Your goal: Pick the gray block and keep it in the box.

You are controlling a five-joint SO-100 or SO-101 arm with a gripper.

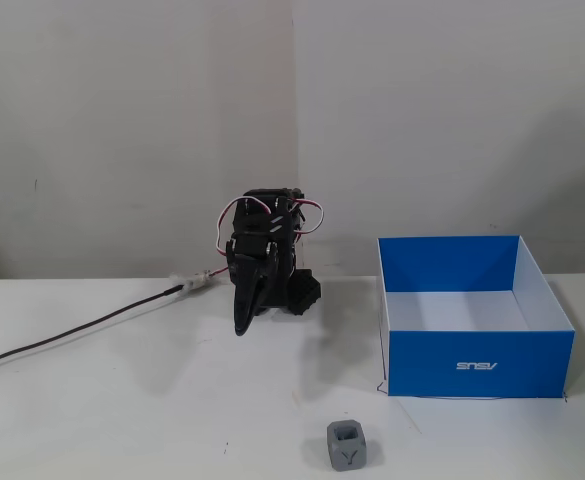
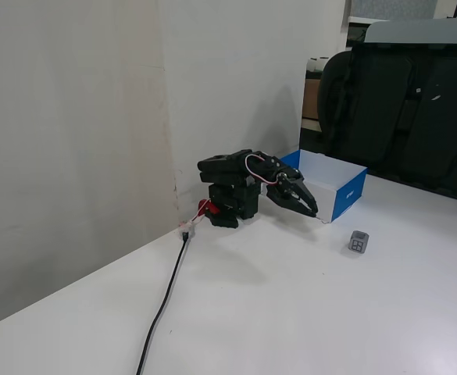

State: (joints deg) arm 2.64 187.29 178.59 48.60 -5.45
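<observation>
Fixed views both show gray block alone on counter, well forward of pincer, toward box side; pincer clenched, empty, pointing forward and slightly down; block a cube, no long axis.

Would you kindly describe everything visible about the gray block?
The gray block is a small matte gray cube with recessed faces; a Y-shaped mark shows on its front in a fixed view. It rests flat on the white table, in front of the blue box and apart from it. Nothing else touches it.
</observation>
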